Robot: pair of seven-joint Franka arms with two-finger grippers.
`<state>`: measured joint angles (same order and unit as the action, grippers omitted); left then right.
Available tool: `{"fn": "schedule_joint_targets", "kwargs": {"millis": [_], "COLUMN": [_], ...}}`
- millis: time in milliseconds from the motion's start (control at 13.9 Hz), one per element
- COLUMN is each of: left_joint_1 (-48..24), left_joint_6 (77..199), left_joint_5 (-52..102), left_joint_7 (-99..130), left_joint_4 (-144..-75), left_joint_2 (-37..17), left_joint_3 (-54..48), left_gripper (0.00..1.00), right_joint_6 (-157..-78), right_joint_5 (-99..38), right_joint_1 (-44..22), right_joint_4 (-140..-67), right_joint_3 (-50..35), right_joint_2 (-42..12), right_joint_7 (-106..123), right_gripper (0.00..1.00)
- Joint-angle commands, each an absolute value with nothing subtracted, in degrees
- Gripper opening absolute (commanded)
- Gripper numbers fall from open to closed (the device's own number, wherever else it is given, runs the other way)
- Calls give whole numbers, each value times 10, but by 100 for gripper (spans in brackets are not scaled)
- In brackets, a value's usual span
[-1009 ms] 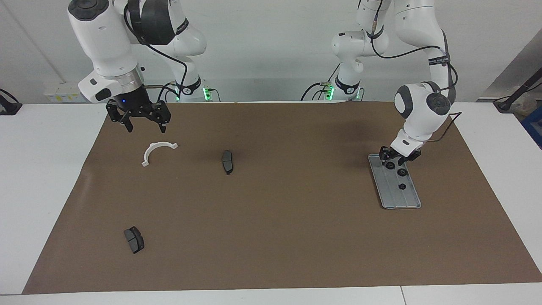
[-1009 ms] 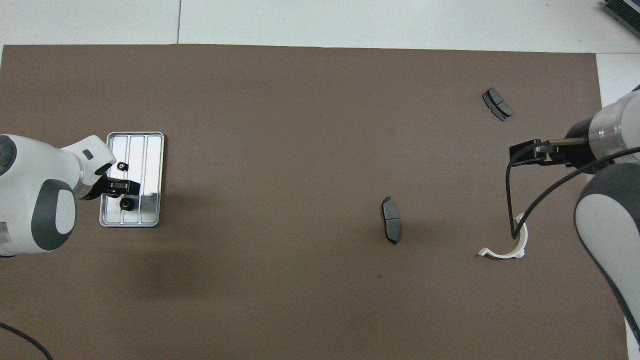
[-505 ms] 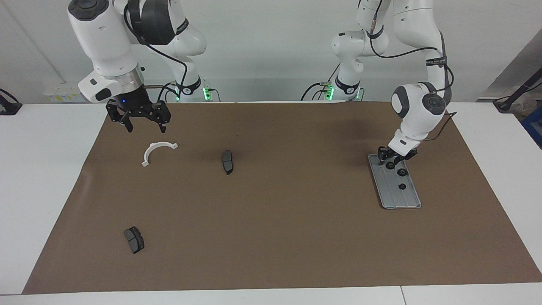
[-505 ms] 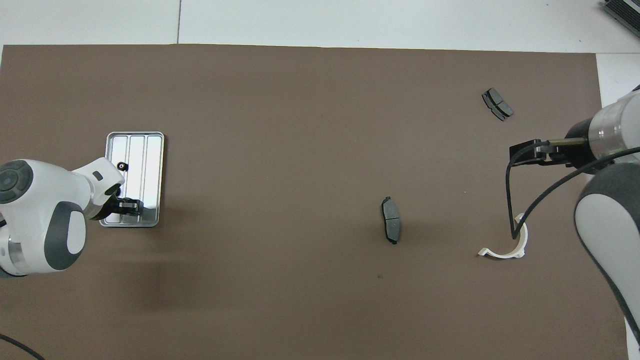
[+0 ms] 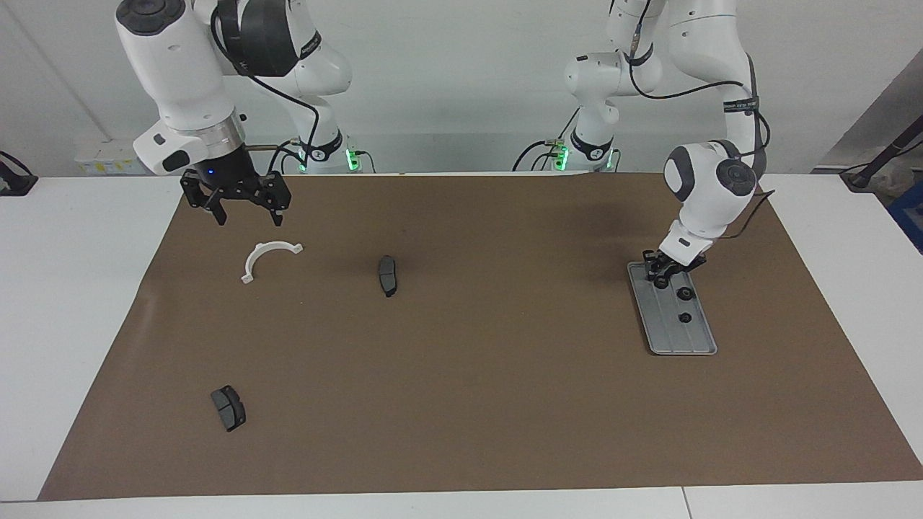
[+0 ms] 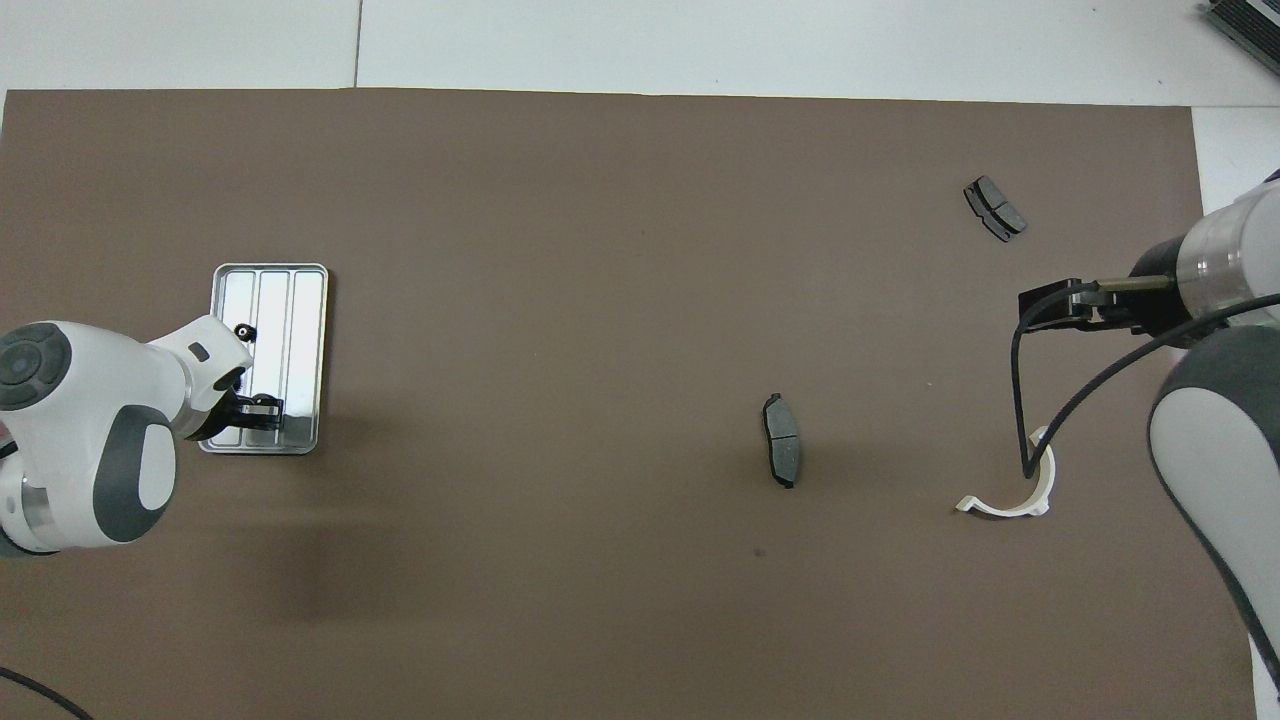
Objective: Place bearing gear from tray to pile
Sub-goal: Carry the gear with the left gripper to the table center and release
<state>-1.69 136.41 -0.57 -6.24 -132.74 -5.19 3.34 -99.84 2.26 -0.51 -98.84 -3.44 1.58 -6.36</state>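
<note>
Toward the left arm's end of the desk (image 5: 86, 303), on the brown mat (image 5: 476, 360), lies the flat rectangular silver-grey ribbed metal tray (image 5: 694, 340). Three small black round bearing gears sit in it in a row along its length. The left gripper (image 5: 661, 277) is down in the end of the tray nearest the robots, its jaws drawn in around the nearest bearing gear (image 5: 661, 282), which they appear to pinch while it is still low on the tray floor. The middle gear (image 5: 684, 293) lies just beside that one, and the third gear (image 5: 685, 317) lies farther from the robots, near the tray's middle.

The right gripper (image 5: 245, 211) waits in the air at the right arm's end of the mat, jaws spread wide and holding nothing, over the mat close to the white plastic half-ring bracket (image 5: 266, 258). One dark grey curved brake pad (image 5: 387, 274) lies beside the bracket toward the mat's middle. A second dark grey brake pad (image 5: 228, 407) lies well apart from both, much farther from the robots. All three parts of this loose pile rest on the mat, well apart from the tray.
</note>
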Motion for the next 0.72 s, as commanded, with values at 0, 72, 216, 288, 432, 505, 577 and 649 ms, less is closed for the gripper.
{"fn": "schedule_joint_targets", "kwargs": {"millis": [0, 72, 216, 288, 432, 505, 577, 649], "left_joint_1": [-10, -11, -19, -32, -71, -100, -132, -165], "left_joint_6": [1381, 1376, 1360, 1358, 1353, 1353, 1354, 1354], "left_joint_5": [-15, -15, -15, -15, -15, -15, -15, -15], "left_joint_7": [-55, -55, -39, -9, 55, 101, 150, 193], "left_joint_4": [-1332, -1316, -1273, -1254, -1224, -1221, -1221, -1225], "left_joint_2": [-49, -53, -69, -76, -87, -88, -88, -86], "left_joint_3": [33, 33, 31, 30, 29, 29, 29, 29], "left_gripper": [22, 20, 19, 19, 19, 19, 19, 19], "right_joint_6": [-991, -991, -991, -991, -991, -991, -991, -991], "right_joint_5": [10, 10, 10, 10, 10, 10, 10, 10], "right_joint_1": [1, 1, 1, 1, 1, 1, 1, 1], "right_joint_4": [-988, -988, -988, -988, -988, -988, -988, -988], "right_joint_3": [-36, -36, -36, -36, -36, -36, -36, -36], "right_joint_2": [21, 21, 21, 21, 21, 21, 21, 21], "right_joint_7": [-47, -47, -47, -47, -47, -47, -47, -47], "right_gripper": [100, 100, 100, 100, 100, 100, 100, 100]}}
